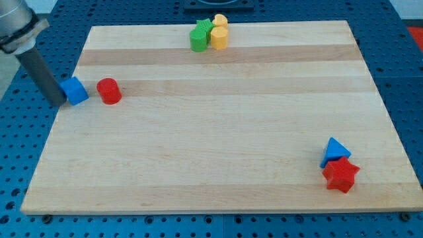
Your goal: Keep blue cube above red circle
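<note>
The blue cube (75, 90) stood near the board's (218, 152) left edge, in the upper half of the view, with the red circle (109, 90) just beside it on the view's right, a narrow gap between them. The two were level with each other; the cube was not yet above the circle. The cube was judged small, light and rigid, likely to slide readily on the smooth wood and liable to rotate if pushed off-centre. There was nothing to grasp with: contact would have to be a push against a flat face, here most usefully the lower face, centred, to send it toward the view's top. My tip (58, 104) was at the cube's left side, touching or very nearly so; the exact contact could not be confirmed. The rod had no jaws and held nothing. Elsewhere lay a green block (199, 36) and yellow blocks (219, 33) at the top edge, and a blue triangle (336, 151) touching a red star (341, 174) at lower right.
</note>
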